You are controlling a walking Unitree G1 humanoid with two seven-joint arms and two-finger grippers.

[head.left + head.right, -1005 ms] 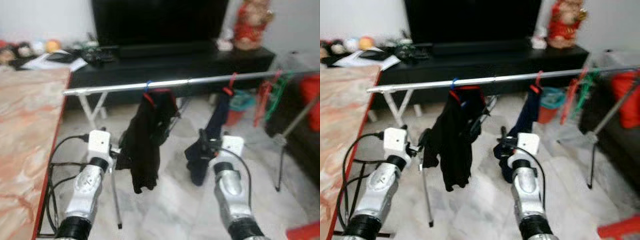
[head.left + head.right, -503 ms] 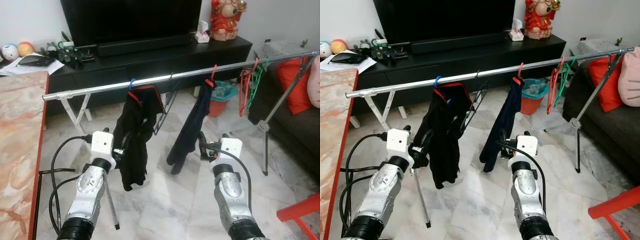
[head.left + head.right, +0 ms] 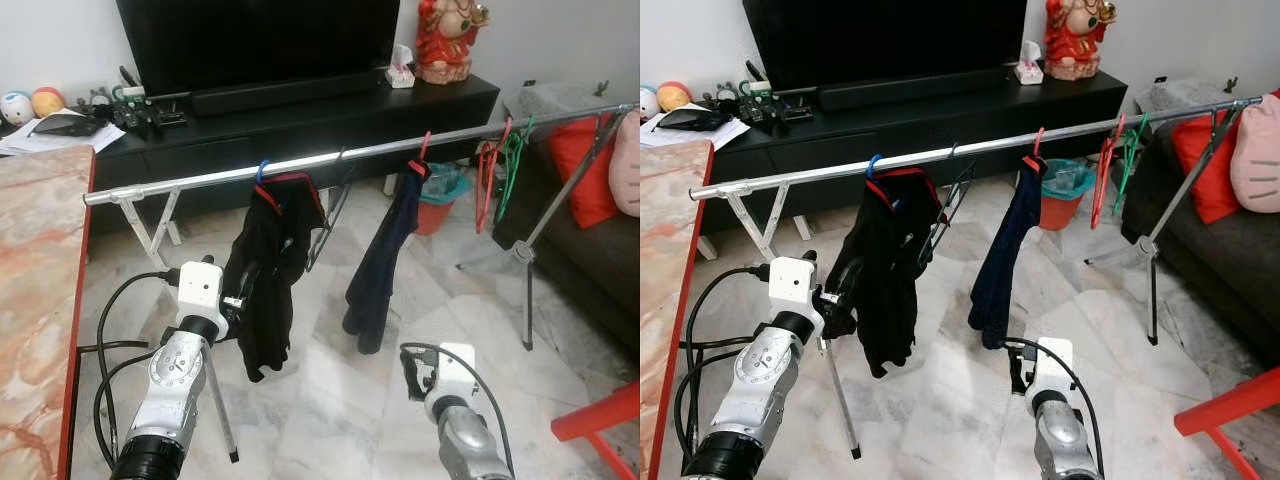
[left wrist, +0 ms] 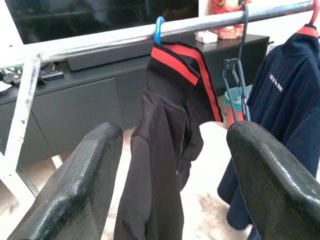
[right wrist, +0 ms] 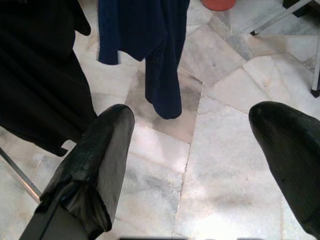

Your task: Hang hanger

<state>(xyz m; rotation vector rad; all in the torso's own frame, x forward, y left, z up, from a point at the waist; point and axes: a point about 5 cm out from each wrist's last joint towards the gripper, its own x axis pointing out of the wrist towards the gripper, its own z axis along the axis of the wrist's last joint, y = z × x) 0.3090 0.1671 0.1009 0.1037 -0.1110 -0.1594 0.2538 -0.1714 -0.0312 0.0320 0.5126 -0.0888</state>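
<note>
A metal drying rail (image 3: 330,160) runs across the room in front of me. On it hang a black garment with red trim (image 3: 275,260) on a blue hanger (image 3: 262,168), an empty black hanger (image 4: 242,75), and a navy garment (image 3: 385,260) on a red hanger (image 3: 425,150). Empty red and green hangers (image 3: 495,170) dangle near the right end. My left gripper (image 4: 175,135) is open, raised just before the black garment, holding nothing. My right gripper (image 5: 200,125) is open and low, over the floor below the navy garment.
A black TV stand (image 3: 300,110) with a television stands behind the rail. A marble table (image 3: 40,260) lies along my left. A sofa with a red cushion (image 3: 590,170) is on the right, a red stool corner (image 3: 600,425) at lower right. The rack leg (image 3: 545,210) slants by the sofa.
My right arm has dropped lower and drawn back from the navy garment. The left arm has barely moved. The view has steadied after an earlier shift.
</note>
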